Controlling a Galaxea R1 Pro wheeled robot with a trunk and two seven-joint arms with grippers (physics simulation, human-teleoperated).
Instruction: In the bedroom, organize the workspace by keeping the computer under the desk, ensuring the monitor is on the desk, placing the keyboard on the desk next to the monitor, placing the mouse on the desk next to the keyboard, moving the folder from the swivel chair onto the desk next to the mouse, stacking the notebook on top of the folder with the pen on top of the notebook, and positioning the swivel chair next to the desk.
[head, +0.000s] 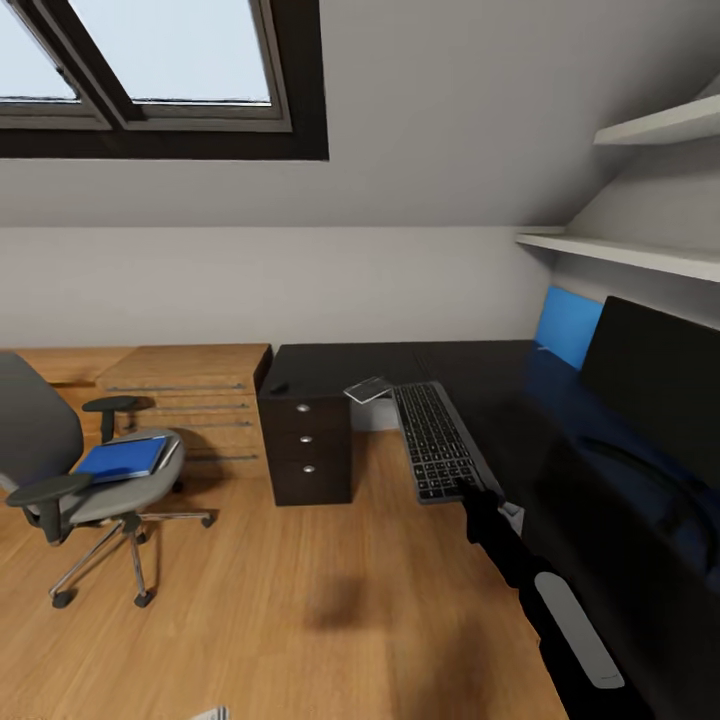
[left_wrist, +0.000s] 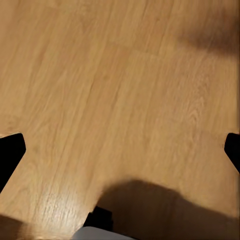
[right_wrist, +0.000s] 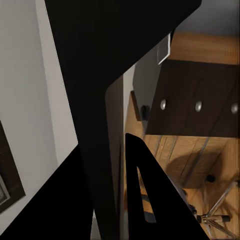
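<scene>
My right gripper (head: 478, 492) is shut on the near end of the silver-grey keyboard (head: 433, 447), which I hold in the air in front of the black desk (head: 340, 360). In the right wrist view the keyboard appears edge-on between the two black fingers (right_wrist: 142, 200). The monitor (head: 655, 385) stands on the desk at the right. A thin grey notebook (head: 366, 388) pokes over the desk edge beyond the keyboard. The blue folder (head: 122, 458) lies on the seat of the grey swivel chair (head: 40, 440), left of the desk. My left gripper (left_wrist: 121, 152) is open above bare wood floor.
A black drawer unit (head: 308, 450) with silver knobs stands under the desk's left end. Low light-wood cabinets (head: 190, 390) line the wall behind the chair. White shelves (head: 620, 250) hang above the monitor. A blue panel (head: 568, 325) sits at the desk's far corner.
</scene>
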